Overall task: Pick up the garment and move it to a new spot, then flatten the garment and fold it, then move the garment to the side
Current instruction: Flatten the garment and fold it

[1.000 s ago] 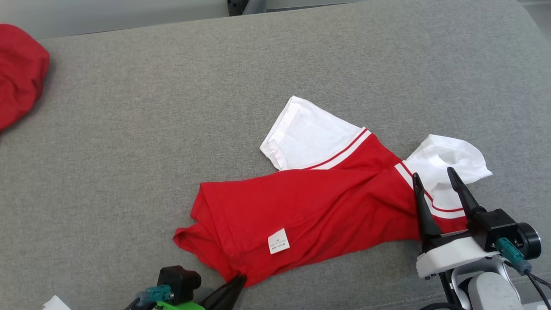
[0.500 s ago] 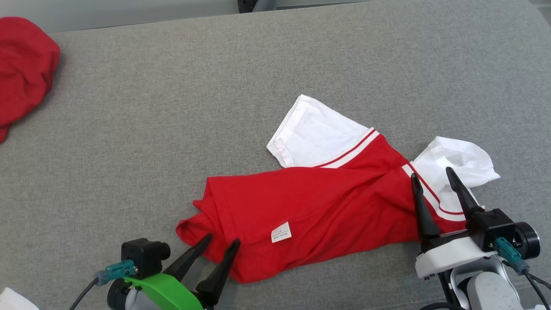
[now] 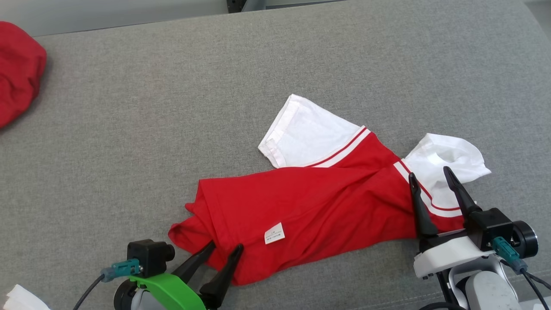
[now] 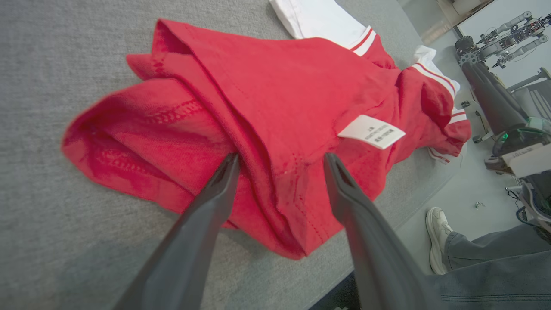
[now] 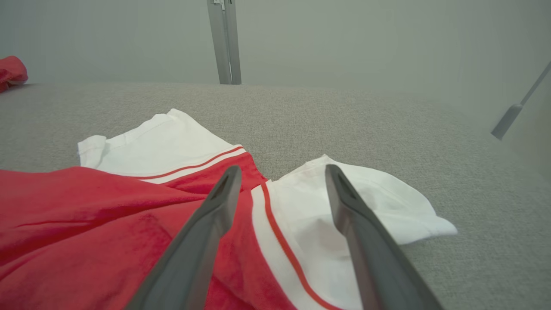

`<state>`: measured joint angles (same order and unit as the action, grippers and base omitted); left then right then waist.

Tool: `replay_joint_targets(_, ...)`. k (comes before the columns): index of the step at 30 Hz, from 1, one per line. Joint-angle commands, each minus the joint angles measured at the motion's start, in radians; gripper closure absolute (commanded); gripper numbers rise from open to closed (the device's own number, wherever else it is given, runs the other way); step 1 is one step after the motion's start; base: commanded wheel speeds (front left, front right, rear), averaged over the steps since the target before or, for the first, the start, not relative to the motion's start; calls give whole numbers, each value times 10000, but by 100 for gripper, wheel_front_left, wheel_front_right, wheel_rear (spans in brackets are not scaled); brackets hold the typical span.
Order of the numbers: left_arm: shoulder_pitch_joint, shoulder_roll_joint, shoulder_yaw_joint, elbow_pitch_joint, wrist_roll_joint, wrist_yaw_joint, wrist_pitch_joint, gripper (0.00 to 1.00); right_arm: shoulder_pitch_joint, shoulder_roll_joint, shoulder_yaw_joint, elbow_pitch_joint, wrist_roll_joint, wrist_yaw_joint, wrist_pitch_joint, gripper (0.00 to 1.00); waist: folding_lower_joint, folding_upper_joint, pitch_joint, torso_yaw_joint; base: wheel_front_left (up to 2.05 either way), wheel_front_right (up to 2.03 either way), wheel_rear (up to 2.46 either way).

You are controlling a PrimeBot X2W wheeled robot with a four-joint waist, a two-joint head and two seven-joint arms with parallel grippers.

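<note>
The garment (image 3: 318,206) is a red T-shirt with white sleeves and a white label, lying crumpled on the grey cushion (image 3: 172,129). My left gripper (image 3: 225,247) is open at the shirt's lower left hem, its fingers straddling a fold of the red cloth (image 4: 275,142) without holding it. My right gripper (image 3: 429,174) is open over the right sleeve, where red meets white (image 5: 301,206), and grips nothing.
Another red cloth (image 3: 17,73) lies bunched at the cushion's far left edge. A person's shoe and trouser leg (image 4: 456,241) stand on the floor beside the cushion's near edge. A metal post (image 5: 224,41) rises behind the cushion.
My left gripper was shut on the shirt's lower hem two seconds ago; it has opened, let go and now sits with its fingers apart at that hem. The right gripper has stayed put.
</note>
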<state>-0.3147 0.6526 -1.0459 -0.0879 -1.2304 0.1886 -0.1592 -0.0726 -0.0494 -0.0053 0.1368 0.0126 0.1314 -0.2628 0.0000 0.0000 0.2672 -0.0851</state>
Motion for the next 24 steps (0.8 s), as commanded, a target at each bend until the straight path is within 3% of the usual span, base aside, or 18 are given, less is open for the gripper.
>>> replay_joint_targets(1,19,-7,10,34,4,-64,-6,26,18,-18,5,11,-53,-14,-31,0,0,0,-13,-25,0,0,0)
replay_joint_targets(2,37,-11,12,41,-18,-70,-15,51,25,-20,10,12,-54,-14,-31,0,0,0,-15,-40,0,0,0)
replay_joint_targets(4,28,-23,-13,29,14,-79,-6,63,32,-18,16,14,-54,-14,-31,0,0,0,-14,-59,0,0,0)
replay_joint_targets(17,86,-8,-173,-507,153,39,114,92,88,-18,7,99,-36,-14,-31,0,0,0,-136,-23,0,0,0)
replay_joint_targets(19,99,68,-149,-597,188,68,81,100,81,-18,23,101,-22,-14,-31,0,0,0,-150,-21,0,0,0)
replay_joint_targets(24,-133,317,316,-895,-37,50,-120,100,-2,-20,4,64,42,-14,-31,0,0,0,-91,-18,0,0,0)
